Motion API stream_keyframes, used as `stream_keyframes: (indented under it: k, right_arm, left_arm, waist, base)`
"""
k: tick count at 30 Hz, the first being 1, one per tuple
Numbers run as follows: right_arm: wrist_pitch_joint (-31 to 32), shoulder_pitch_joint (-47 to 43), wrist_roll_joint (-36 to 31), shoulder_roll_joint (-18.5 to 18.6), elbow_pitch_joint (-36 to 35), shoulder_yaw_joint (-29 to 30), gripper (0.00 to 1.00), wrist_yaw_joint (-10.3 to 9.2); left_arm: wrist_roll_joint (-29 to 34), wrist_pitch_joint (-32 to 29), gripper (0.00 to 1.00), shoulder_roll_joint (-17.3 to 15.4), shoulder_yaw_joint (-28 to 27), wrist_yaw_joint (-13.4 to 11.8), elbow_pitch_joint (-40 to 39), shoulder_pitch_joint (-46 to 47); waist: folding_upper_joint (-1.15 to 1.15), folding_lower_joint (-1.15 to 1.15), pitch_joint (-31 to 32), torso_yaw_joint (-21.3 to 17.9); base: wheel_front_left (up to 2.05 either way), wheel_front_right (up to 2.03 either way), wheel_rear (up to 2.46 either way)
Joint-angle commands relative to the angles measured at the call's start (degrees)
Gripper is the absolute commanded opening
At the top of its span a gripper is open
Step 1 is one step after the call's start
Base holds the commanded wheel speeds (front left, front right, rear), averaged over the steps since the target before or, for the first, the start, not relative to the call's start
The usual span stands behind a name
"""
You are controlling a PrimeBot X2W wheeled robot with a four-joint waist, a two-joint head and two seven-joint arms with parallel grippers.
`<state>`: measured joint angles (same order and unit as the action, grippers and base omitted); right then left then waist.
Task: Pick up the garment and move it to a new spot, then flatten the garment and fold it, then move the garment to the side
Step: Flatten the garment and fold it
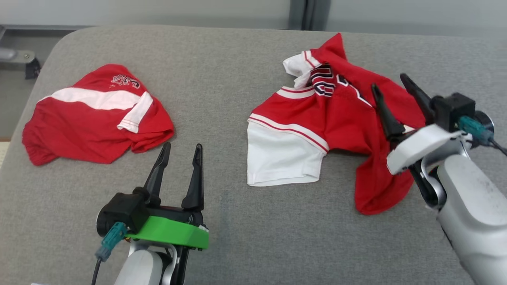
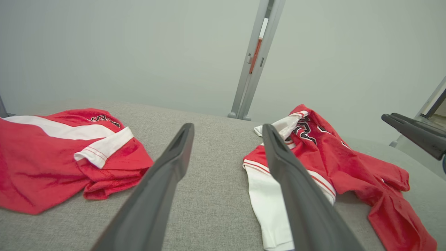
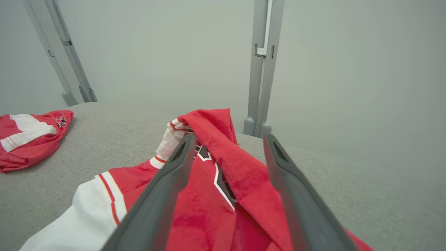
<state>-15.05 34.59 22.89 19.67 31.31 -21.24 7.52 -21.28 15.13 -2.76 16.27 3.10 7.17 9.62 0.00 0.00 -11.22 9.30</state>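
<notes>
On the right half of the grey worktop [image 1: 229, 59] the garment [image 1: 336, 130] lies crumpled, one white sleeve spread out, the red body bunched and twisted. The right gripper [image 1: 389, 81] hovers over that red body, jaws wide and holding nothing. The left gripper [image 1: 182, 145] hangs nearer the front, jaws wide too, well apart from a second red garment [image 1: 91, 126] on the left. Flattening likely goes best if each gripper pinches one outer edge low, then both draw apart slowly.

The left claw [image 1: 182, 146] hovers near left, fingers spread and pointing far. The right claw [image 1: 389, 81] hovers right, fingers apart, tilted left.
</notes>
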Motion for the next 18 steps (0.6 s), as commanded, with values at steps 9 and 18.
stream_keyframes:
  k: [9, 18]
  right_arm:
    - [-0.2, -22.3, -3.0, -8.5, -15.1, 12.9, 1.0, -0.04]
    - [-0.2, -33.9, -7.4, -14.2, -23.0, 14.9, 1.0, -0.02]
  left_arm:
    - [0.1, 0.0, 1.0, -0.2, -3.3, 0.8, 0.8, -3.7]
    - [-0.3, 0.0, 1.0, -0.2, -3.2, 0.4, 4.4, -4.7]
  waist:
    - [0.0, 0.0, 6.2, -9.2]
    - [0.0, 0.0, 6.5, -11.1]
  base:
    - [0.0, 0.0, 0.0]
    - [0.0, 0.0, 0.0]
